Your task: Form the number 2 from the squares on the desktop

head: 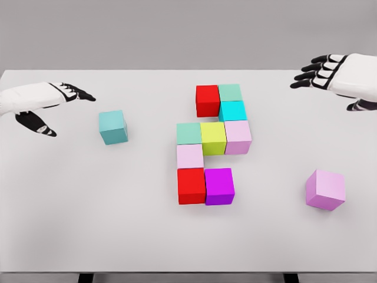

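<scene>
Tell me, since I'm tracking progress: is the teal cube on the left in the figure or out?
Out. The teal cube sits alone on the table, apart from the block cluster, near the open left hand.

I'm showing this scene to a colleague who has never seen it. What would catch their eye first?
The bright cluster of cubes mid-table, roughly tracing a 2. Next, two strays: a teal cube at left near the open left hand, and a pink cube at lower right.

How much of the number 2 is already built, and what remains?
Nine cubes already touch in the middle, from the red cube down to the magenta cube. Both hands, left and right, are open and hold nothing. The loose teal cube and pink cube remain apart.
</scene>
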You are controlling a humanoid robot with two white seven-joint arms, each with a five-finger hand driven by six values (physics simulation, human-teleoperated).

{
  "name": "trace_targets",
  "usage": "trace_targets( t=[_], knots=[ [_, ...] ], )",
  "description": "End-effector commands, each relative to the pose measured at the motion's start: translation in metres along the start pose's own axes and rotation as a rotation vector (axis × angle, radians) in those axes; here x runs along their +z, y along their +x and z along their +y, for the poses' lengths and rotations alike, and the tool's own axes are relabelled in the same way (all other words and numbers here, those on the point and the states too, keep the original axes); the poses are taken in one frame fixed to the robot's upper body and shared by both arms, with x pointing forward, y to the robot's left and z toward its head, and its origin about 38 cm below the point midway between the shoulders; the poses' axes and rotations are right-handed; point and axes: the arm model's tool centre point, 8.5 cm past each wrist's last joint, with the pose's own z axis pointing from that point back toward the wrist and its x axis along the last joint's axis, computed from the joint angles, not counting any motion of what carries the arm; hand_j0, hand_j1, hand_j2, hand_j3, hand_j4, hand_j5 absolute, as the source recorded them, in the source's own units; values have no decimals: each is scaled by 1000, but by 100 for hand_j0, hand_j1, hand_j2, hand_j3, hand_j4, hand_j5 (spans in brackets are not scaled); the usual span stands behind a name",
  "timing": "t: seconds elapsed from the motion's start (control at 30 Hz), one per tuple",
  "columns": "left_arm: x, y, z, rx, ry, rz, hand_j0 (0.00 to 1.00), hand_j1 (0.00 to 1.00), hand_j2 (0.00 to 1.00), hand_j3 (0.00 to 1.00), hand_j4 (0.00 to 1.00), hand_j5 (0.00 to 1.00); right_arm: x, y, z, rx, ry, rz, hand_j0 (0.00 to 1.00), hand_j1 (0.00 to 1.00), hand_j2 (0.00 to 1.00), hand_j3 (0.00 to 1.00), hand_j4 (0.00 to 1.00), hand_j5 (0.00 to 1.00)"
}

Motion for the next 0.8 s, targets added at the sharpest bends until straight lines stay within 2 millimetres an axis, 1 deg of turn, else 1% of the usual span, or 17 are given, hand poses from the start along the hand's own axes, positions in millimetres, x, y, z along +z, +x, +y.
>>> trace_targets(
  t=[0.0, 0.03, 0.1, 0.13, 0.17, 0.23, 0.3, 0.33, 0.37, 0.4, 0.43, 0.47, 0.5, 0.53, 0.6, 0.7, 0.77],
  knots=[
    [-2, 0, -2, 14, 8, -5, 100, 100, 100, 100, 100, 100, 0, 0, 0, -3, 0, -2, 100, 100, 100, 100, 100, 100],
    [-6, 3, 0, 10, 8, -15, 100, 100, 100, 100, 100, 100, 0, 0, -1, -5, -4, -3, 100, 100, 100, 100, 100, 100],
    [-11, 5, -6, 17, -12, -27, 100, 100, 100, 100, 100, 100, 1, 0, -1, -4, -2, 0, 100, 100, 100, 100, 100, 100],
    [-17, 12, -6, 22, -19, -57, 100, 100, 100, 100, 100, 100, 1, -1, -1, -6, 0, 1, 100, 100, 100, 100, 100, 100],
    [-29, 29, -4, 43, -16, -127, 100, 100, 100, 100, 100, 100, 2, -1, 0, -7, 5, 2, 100, 100, 100, 100, 100, 100],
    [-44, 68, -9, 155, -1, -289, 100, 100, 100, 100, 100, 100, -2, 2, 10, -17, 44, -15, 100, 100, 100, 100, 100, 100],
    [-60, 83, 0, 294, -49, -101, 100, 100, 100, 100, 100, 100, 12, -4, 16, -11, 108, 13, 100, 100, 100, 100, 100, 100],
    [-64, 86, -1, 338, -66, -19, 100, 100, 100, 100, 100, 100, 12, -4, 20, -12, 128, 12, 100, 100, 100, 100, 100, 100],
    [-66, 88, 0, 382, -57, 86, 100, 100, 100, 100, 100, 100, 9, -1, 28, -20, 152, -1, 100, 100, 100, 100, 100, 100],
    [-66, 85, 2, 393, -32, 121, 100, 100, 100, 100, 100, 100, 9, -1, 28, -19, 155, 0, 100, 100, 100, 100, 100, 100],
    [-66, 78, 3, 421, 17, 194, 100, 100, 100, 100, 100, 100, 17, -4, 30, -14, 179, 16, 100, 100, 100, 100, 100, 100],
    [-66, 75, 3, 435, 32, 227, 100, 100, 100, 100, 100, 100, 19, -4, 31, -13, 189, 19, 100, 100, 100, 100, 100, 100],
    [-66, 74, 3, 440, 41, 251, 100, 100, 100, 100, 100, 100, 20, -4, 33, -13, 199, 21, 100, 100, 100, 100, 100, 100],
    [-66, 73, 3, 442, 40, 263, 100, 100, 100, 100, 100, 100, 20, -3, 40, -9, 231, 21, 100, 100, 100, 100, 100, 100],
    [-65, 73, 3, 442, 41, 278, 100, 100, 100, 100, 100, 100, 16, 1, 55, -10, 280, 6, 100, 100, 100, 100, 100, 100],
    [-63, 77, 2, 434, 30, 304, 100, 100, 100, 100, 100, 100, 12, 6, 66, -9, 317, -10, 100, 100, 100, 100, 100, 100],
    [-62, 74, 2, 433, 30, 334, 100, 100, 100, 100, 100, 100, 8, 12, 78, -10, 352, -29, 100, 100, 100, 100, 100, 100]
  ],
)
